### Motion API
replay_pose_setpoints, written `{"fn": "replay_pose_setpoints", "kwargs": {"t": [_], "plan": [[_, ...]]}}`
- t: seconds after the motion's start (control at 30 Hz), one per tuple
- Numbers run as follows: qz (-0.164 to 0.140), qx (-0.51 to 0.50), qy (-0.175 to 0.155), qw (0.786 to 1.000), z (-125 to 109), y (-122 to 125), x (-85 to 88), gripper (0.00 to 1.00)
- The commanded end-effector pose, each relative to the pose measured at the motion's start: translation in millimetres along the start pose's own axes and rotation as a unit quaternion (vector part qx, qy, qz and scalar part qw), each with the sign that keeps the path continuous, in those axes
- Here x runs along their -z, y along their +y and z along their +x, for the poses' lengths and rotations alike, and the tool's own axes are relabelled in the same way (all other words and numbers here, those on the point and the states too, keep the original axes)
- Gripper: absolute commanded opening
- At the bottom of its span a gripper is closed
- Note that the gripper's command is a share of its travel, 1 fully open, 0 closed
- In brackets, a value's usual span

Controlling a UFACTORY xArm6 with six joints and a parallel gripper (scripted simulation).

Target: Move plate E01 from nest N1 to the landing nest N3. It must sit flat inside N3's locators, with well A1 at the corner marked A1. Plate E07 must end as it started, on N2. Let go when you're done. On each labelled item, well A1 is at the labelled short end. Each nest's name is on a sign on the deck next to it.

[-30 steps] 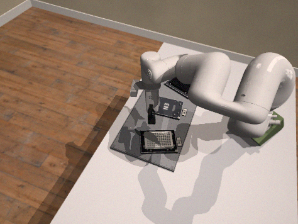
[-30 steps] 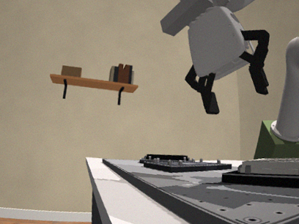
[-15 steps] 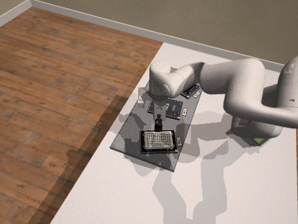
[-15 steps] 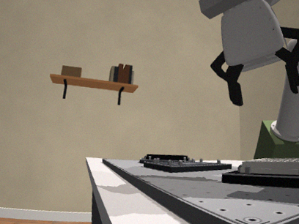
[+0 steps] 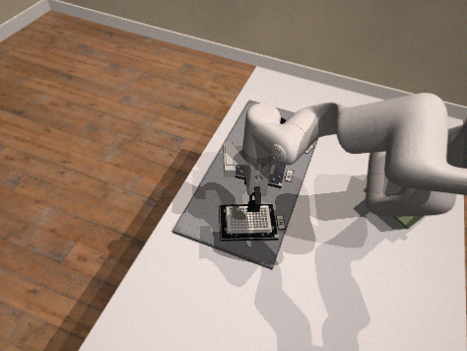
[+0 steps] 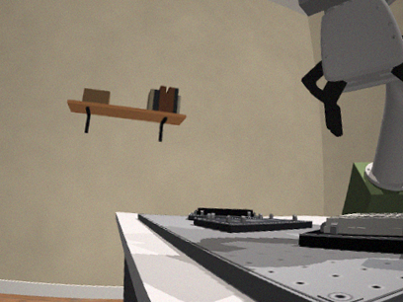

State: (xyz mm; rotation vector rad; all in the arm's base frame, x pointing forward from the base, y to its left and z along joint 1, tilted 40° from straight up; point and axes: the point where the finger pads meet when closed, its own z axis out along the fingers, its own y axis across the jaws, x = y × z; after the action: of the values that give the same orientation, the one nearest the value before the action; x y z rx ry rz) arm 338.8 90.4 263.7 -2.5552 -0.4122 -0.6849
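Note:
A well plate with a white well grid (image 5: 246, 220) sits on a black nest at the near end of the grey deck (image 5: 236, 197). It also shows in the side view (image 6: 375, 223), low at the right edge. I cannot read its label. My gripper (image 5: 254, 198) hangs over the deck just beyond the plate's far edge. In the side view the gripper (image 6: 375, 107) is wide open, empty, and well above the deck. A flat black nest with locators (image 6: 246, 220) lies farther along the deck. My arm hides the middle and far nests in the overhead view.
A small sign (image 5: 281, 222) sits right of the near nest, and another sign (image 5: 289, 175) lies farther back. The arm's green base block (image 6: 383, 195) stands on the white table behind the deck. The table's left edge drops to the wooden floor.

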Motion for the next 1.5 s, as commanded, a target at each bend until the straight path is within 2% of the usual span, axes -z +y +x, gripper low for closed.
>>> {"fn": "replay_pose_setpoints", "kwargs": {"t": [0.0, 0.17, 1.47], "plan": [[-0.001, 0.001, 0.002, 1.0, 0.8, -0.4, 0.9, 1.0], [-0.001, 0.001, 0.002, 1.0, 0.8, -0.4, 0.9, 1.0], [-0.001, 0.001, 0.002, 1.0, 0.9, -0.4, -57.6, 1.0]]}}
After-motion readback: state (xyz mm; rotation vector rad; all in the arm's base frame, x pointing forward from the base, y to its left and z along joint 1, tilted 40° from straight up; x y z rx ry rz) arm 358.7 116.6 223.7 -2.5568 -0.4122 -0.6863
